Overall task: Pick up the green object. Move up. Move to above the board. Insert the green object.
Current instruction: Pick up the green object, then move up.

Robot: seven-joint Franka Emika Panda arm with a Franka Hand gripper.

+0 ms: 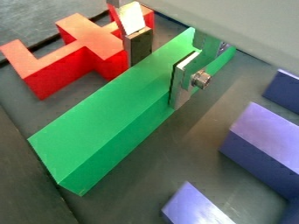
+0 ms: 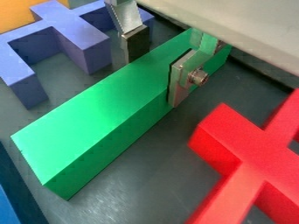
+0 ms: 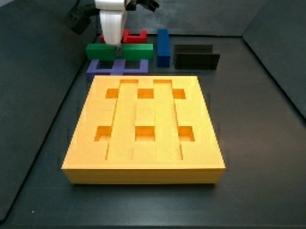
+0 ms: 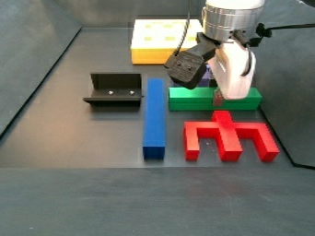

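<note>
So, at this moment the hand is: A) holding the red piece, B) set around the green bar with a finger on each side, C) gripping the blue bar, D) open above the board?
B: in both wrist views the hand has a silver finger on each long side of the green bar, which lies on the floor, away from the board.

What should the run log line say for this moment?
stage: grasp | gripper: fingers astride green object, closure unclear | green object: on floor | board: holes empty
</note>
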